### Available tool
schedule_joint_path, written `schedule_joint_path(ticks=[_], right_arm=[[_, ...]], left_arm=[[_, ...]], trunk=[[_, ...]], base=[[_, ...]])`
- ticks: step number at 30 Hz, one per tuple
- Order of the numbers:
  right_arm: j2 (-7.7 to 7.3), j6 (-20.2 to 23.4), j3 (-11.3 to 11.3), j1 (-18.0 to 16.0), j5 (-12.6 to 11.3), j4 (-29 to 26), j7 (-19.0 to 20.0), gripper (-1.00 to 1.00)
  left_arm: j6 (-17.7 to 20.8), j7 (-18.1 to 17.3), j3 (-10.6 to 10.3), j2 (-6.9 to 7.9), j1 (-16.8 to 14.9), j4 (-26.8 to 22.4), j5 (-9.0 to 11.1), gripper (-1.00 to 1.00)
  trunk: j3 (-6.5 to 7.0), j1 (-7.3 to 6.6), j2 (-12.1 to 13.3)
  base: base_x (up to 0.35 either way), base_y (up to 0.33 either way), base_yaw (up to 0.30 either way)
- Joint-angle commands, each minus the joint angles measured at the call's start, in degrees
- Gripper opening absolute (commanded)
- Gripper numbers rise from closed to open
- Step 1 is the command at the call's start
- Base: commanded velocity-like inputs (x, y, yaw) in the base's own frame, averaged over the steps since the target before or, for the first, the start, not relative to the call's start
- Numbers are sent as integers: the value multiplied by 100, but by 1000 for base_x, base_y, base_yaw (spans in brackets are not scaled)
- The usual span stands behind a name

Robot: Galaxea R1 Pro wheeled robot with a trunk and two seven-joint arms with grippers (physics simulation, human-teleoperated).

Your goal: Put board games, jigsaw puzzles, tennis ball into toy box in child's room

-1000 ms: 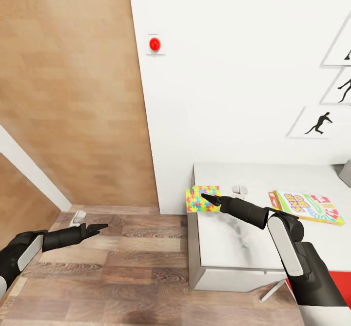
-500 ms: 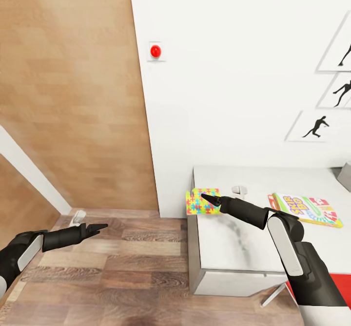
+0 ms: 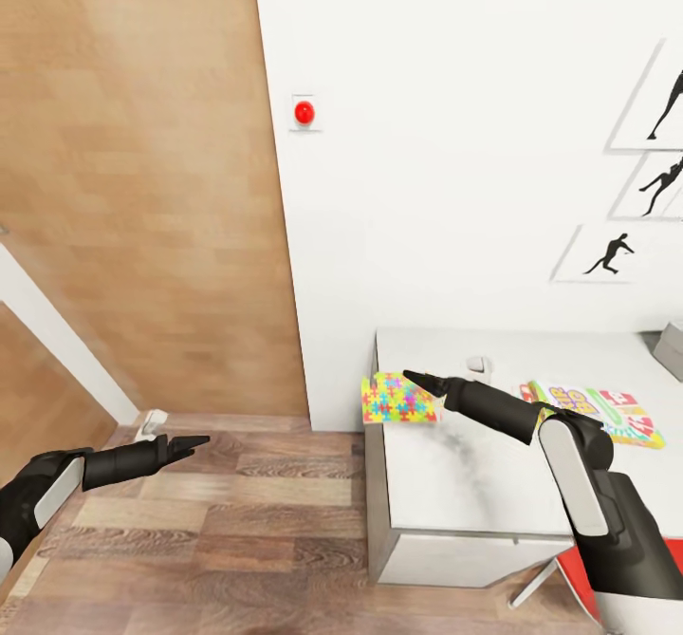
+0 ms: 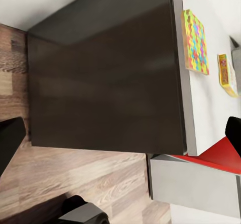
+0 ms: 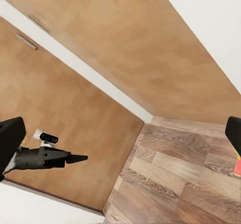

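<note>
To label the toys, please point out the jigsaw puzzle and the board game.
jigsaw puzzle (image 3: 398,400), head view, middle of its patterned face.
board game (image 3: 617,414), head view, printed lid right of the arm.

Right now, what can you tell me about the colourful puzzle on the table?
The jigsaw puzzle is a thin, flat rectangular board covered in interlocking pieces of yellow, pink, blue and green, with an orange edge showing in the left wrist view. It lies flat at the left edge of the white table, towards the wall, poking slightly over the table's edge. The right gripper hangs just above it; whether it touches cannot be told. Nothing else rests on the puzzle.
</note>
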Motion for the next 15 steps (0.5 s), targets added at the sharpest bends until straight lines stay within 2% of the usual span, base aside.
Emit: schedule_joint_path(ticks=[1,5,6,9,15], right_arm=[[-8,87,-82,-5,-7,-4,121,100],[-27,400,-388,-4,-37,-11,561,100],[-28,568,-566,-4,-43,-12,790,100],[-16,755,-813,9,-47,-14,1079,100],[-11,911,-1099,156,-49,-20,1363,100]], left_arm=[[42,1,-32,7,-6,1,49,100],[42,1,-32,7,-6,1,49,100],[42,1,-33,7,-6,1,50,100],[42,-4,-33,7,-6,0,50,100],[42,-13,-32,7,-6,1,53,100]], trunk=[[0,3,-9],[37,3,-9],[46,3,-9],[74,3,-9],[130,3,-9]], base=[[0,0,0],[0,0,0],[0,0,0],[0,0,0],[0,0,0]])
